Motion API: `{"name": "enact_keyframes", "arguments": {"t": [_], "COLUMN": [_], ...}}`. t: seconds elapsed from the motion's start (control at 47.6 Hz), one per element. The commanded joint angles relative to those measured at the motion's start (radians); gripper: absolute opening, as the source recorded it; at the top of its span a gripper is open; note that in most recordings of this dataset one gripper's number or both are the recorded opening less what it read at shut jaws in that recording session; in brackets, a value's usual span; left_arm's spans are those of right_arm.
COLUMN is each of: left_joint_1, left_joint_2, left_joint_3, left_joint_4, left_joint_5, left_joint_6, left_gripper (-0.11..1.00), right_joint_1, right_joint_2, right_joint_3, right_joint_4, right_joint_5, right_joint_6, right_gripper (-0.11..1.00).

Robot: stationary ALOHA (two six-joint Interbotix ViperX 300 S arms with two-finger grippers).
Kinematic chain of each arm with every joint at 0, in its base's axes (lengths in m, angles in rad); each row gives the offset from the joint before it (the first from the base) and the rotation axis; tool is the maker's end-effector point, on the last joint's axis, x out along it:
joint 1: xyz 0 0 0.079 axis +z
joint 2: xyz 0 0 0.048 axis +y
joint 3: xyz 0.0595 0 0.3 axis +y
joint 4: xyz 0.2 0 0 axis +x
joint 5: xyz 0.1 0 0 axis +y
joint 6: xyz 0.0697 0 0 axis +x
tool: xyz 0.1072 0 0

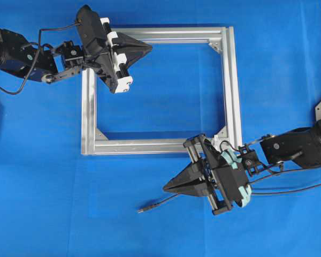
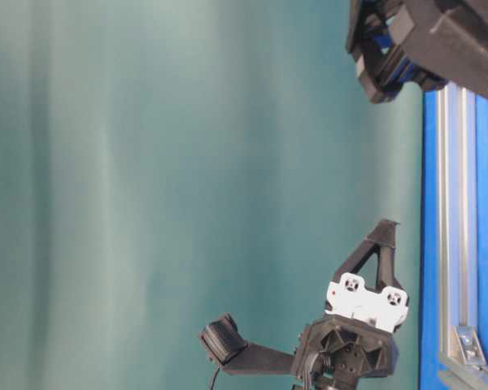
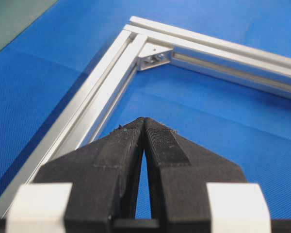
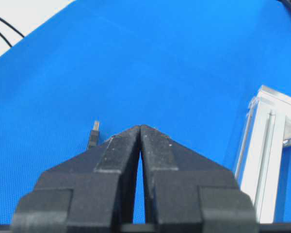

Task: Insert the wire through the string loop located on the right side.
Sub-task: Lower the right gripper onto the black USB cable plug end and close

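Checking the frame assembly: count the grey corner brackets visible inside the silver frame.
3: corner bracket at the top right, bottom left, bottom right. The left gripper covers the top-left corner, so a fourth may be hidden.

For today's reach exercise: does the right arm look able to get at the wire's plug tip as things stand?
Probably yes. The plug tip lies on bare blue cloth just ahead of the right tool, whose jaws are shut; nothing stands between them, though it must open first.

1. Silver square frame sits on the blue mat, centre of the shot.
2. Left gripper is pinched closed over the frame's upper-left corner.
3. Right gripper, also closed, sits below the frame's lower-right corner.
4. The wire has its plug tip lying just below that gripper.
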Motion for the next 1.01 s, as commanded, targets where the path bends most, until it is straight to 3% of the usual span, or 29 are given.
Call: {"name": "enact_keyframes", "arguments": {"t": [0.0, 0.126, 0.504, 0.63, 0.903, 0.987], "left_joint_1": [0.003, 0.009, 0.018, 0.02, 0.02, 0.02], "left_joint_2": [-0.049, -0.049, -0.049, -0.049, -0.049, -0.049], "left_joint_3": [-0.021, -0.021, -0.015, -0.014, -0.014, -0.014], "left_joint_4": [0.018, 0.018, 0.018, 0.02, 0.02, 0.02], "left_joint_5": [0.005, 0.006, 0.006, 0.008, 0.017, 0.021], "left_joint_6": [0.018, 0.018, 0.021, 0.023, 0.023, 0.023], "left_gripper": [0.0, 0.0, 0.0, 0.0, 0.0, 0.0], "right_joint_1": [0.009, 0.011, 0.017, 0.026, 0.048, 0.049], "right_joint_2": [-0.04, -0.044, -0.044, -0.044, -0.035, -0.02], "right_joint_3": [-0.017, -0.018, -0.017, -0.014, -0.018, -0.028], "right_joint_4": [-0.008, -0.015, -0.015, -0.015, -0.005, 0.006], "right_joint_5": [-0.003, 0.021, 0.029, 0.031, 0.041, 0.043], "right_joint_6": [-0.002, 0.002, 0.049, 0.078, 0.097, 0.097], "right_gripper": [0.0, -0.06, -0.04, 0.11, 0.87, 0.8]}}
